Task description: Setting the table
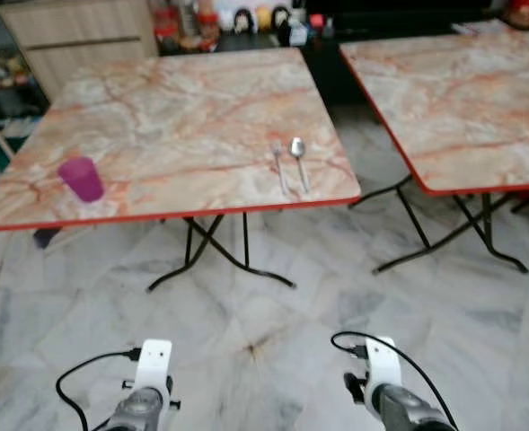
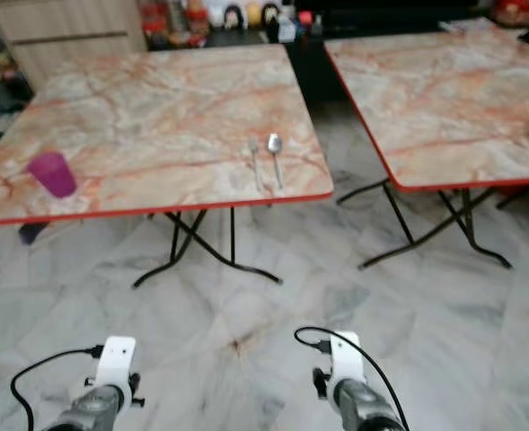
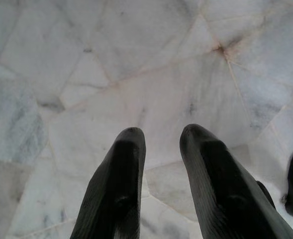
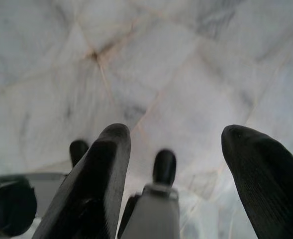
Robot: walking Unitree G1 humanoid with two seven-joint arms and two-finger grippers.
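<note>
Left eye view is looking down at a marble-patterned surface with a red edge, standing on folding black legs over a pale stone floor. A fork and a spoon are lying side by side, nearly touching, close to the near right corner, handles pointing toward the edge; that is likely meant as one place setting, laid where a seated person would reach them. A purple cup is standing upright near the near left edge, well apart from the cutlery, so it may be marking a second place or waiting to be moved beside them. A second matching surface is standing to the right, with a gap between the two.

Both arms are hanging low, away from the surfaces. In the left wrist view the left gripper is pointing at the floor, fingers parted by a small gap and holding nothing. In the right wrist view the right gripper is spread much wider, also carrying nothing. The robot seems to be standing back between steps, perhaps about to fetch more items.

Bottles and jars are crowding a dark counter behind, but they are too blurred for any label or writing to be read.
</note>
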